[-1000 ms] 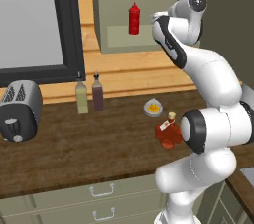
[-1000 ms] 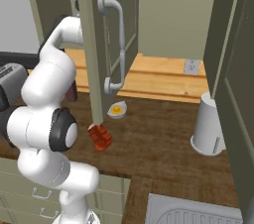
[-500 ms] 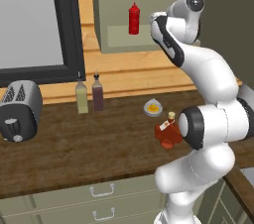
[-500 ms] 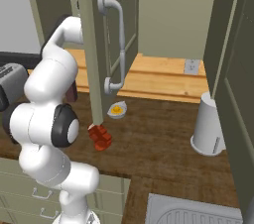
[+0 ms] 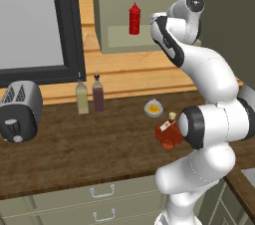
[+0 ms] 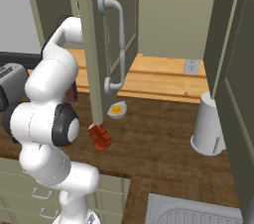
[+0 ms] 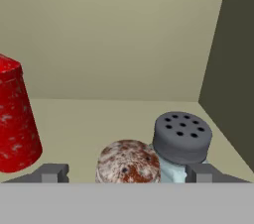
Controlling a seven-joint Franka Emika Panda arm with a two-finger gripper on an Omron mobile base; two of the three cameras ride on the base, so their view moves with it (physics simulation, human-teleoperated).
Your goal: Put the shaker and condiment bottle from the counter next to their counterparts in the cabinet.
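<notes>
Two shakers side by side | gripper [image 7: 127, 173] released, jaws wide around shaker [image 7: 128, 162], blue-grey shaker [image 7: 181, 141] at 3 o'clock | judgement: retreat straight back, avoid nudging either | condiment bottle [image 5: 168, 132] next.

I work in a domestic kitchen, rendered. Evidence: a long dark wood-grain counter [image 5: 74, 154] over pale drawers [image 5: 94, 204] with metal handles; a toaster [image 5: 19, 109] beside two spouted bottles [image 5: 89, 94]; a small dish [image 5: 154, 108] on the worktop; a wall cabinet [image 5: 119, 40] holding a red squeeze bottle [image 5: 134, 19]; a sink [image 6: 193, 213] at the counter's end; a white canister [image 6: 209, 131] nearby.
</notes>
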